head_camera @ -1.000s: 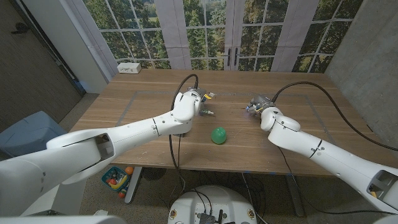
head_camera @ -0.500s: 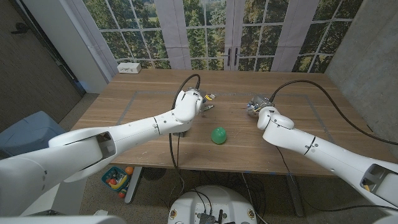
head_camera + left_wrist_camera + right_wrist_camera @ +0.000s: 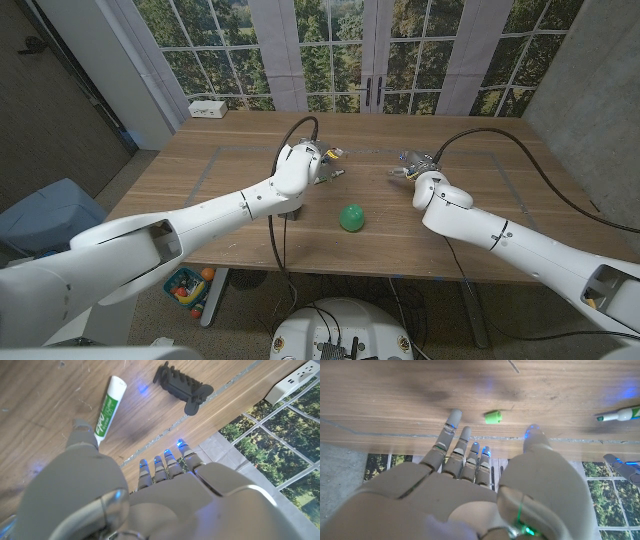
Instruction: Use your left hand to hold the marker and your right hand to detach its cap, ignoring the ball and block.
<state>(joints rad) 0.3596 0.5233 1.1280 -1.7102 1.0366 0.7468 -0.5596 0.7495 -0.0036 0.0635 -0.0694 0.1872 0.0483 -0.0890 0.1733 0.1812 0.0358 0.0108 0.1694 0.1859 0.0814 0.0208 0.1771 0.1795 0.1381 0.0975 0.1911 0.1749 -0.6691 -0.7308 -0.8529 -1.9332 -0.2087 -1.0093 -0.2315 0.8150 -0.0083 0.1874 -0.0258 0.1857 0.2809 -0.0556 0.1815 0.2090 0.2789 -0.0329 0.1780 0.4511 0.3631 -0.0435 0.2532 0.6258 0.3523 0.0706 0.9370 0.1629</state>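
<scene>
Wooden bench (image 3: 240, 170) carried a green ball (image 3: 351, 217) near its front middle. Left hand (image 3: 150, 485) hovered open above the planks, fingers spread, holding nothing. Just beyond its thumb lay the marker (image 3: 106, 407), white with a green label, flat on the wood and uncapped. Its green cap (image 3: 493, 417) lay apart, just past the fingertips of the right hand (image 3: 485, 475), which was also open and empty. A black block (image 3: 182, 390) lay near the marker.

A green ball (image 3: 351, 217) sits on the wooden counter (image 3: 260, 235). A white power strip (image 3: 208, 109) lies at its far corner. A blue bin (image 3: 45, 215) stands on the floor beside it.
</scene>
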